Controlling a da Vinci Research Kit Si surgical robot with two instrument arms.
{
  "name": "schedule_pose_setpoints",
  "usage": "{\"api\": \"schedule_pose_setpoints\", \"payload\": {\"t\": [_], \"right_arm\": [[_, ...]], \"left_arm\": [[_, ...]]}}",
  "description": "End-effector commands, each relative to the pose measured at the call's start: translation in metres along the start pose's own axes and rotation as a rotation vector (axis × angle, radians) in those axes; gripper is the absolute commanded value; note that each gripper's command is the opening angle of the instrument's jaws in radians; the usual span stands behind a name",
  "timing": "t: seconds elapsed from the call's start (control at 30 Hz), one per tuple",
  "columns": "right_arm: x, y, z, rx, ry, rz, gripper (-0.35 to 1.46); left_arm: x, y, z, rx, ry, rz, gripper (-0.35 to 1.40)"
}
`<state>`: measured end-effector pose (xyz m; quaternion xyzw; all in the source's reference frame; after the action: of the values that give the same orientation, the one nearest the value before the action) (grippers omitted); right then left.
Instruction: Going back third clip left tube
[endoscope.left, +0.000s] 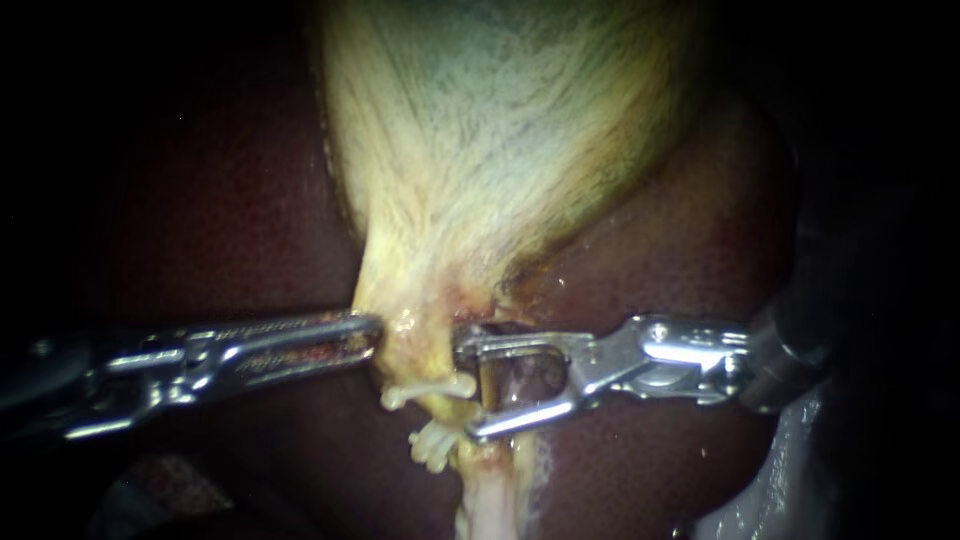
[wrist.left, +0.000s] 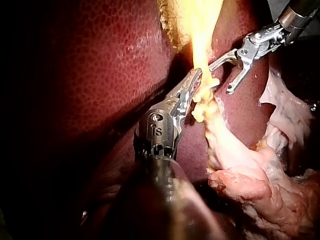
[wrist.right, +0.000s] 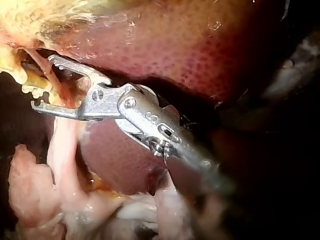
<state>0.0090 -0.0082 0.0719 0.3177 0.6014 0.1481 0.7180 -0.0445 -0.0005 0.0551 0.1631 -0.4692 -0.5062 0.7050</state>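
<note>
**Endoscope:** The left hand (endoscope.left: 372, 335), shut on the narrow neck of the gallbladder (endoscope.left: 470, 150), faces the right hand (endoscope.left: 466, 390), which gapes wide and grips nothing. Just beside the right hand's tips, two white clips (endoscope.left: 430, 388) sit one below the other across the tube (endoscope.left: 487, 497), with the dark liver (endoscope.left: 200, 200) behind.

**Left wrist:** The left hand (wrist.left: 195, 82) pinches the yellow tissue. The right hand (wrist.left: 221, 78) stands open just beyond it.

**Right wrist:** The right hand (wrist.right: 44, 81) is spread wide, with thin strands between its jaws. The clips (wrist.right: 31, 90) lie just ahead of it.
</note>
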Motion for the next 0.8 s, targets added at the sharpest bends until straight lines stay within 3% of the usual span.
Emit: {"api": "schedule_pose_setpoints", "payload": {"t": [0.03,0.47,0.67,0.8], "right_arm": [[0.0004,-0.0001,-0.0007,-0.004,0.003,0.003,0.60],[0.0037,-0.0009,-0.0081,-0.040,-0.044,-0.099,0.60],[0.0044,-0.0012,-0.0085,-0.047,-0.045,-0.107,0.60],[0.0044,-0.0014,-0.0084,-0.047,-0.045,-0.107,0.60]], "left_arm": [[0.0000,0.0001,0.0001,0.000,0.001,0.000,-0.35],[0.0003,0.0007,0.0006,0.000,0.000,0.001,-0.35],[0.0010,0.0014,0.0020,-0.003,-0.003,0.005,-0.35],[0.0021,0.0022,0.0040,-0.020,0.017,0.012,-0.35]]}}
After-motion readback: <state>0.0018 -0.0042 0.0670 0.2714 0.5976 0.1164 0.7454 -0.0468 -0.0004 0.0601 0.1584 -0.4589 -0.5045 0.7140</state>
